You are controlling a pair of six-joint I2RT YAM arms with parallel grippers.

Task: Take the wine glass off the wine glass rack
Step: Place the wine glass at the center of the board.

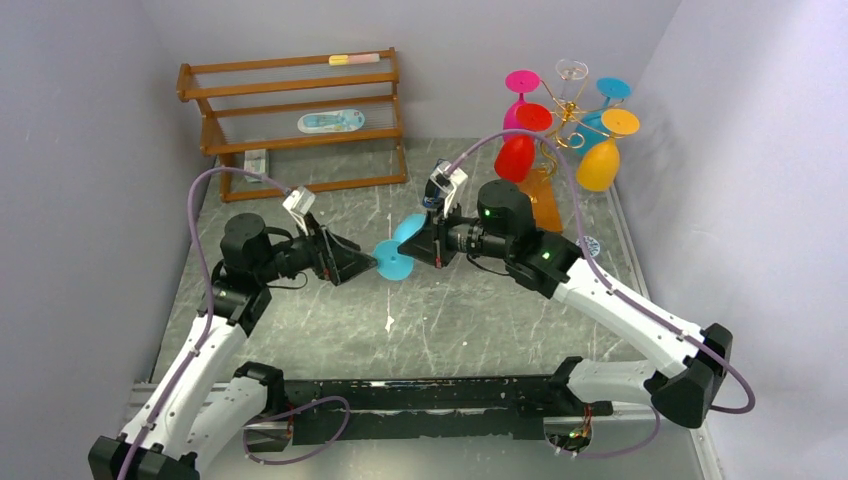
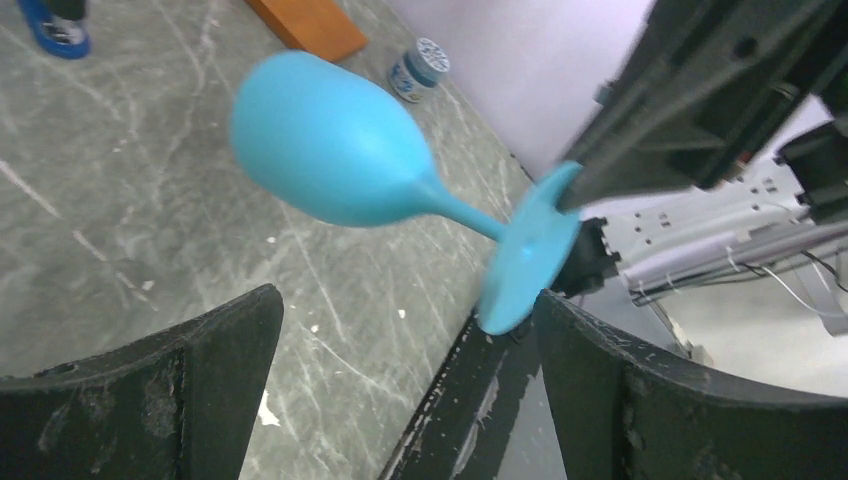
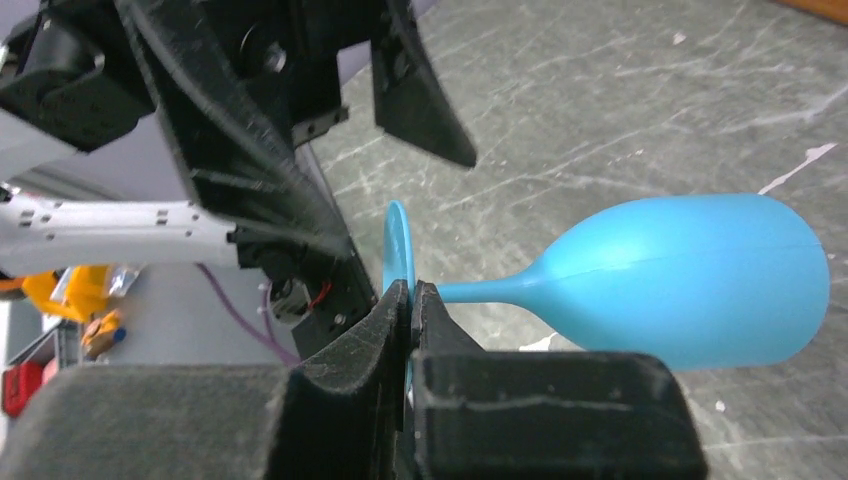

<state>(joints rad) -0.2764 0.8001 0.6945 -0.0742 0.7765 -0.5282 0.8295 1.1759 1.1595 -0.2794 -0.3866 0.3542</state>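
At centre: right claw (image 3: 411, 300) clamps one glass (image 3: 690, 280); left claw (image 2: 408, 300) agape; rack (image 1: 562, 130): perhaps five.

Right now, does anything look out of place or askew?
Yes. The light-blue wine glass is sideways above the table, its bowl unsupported. The right tool pinches only the rim of its foot, and the open left tool is near that foot. Such a grip may slip.
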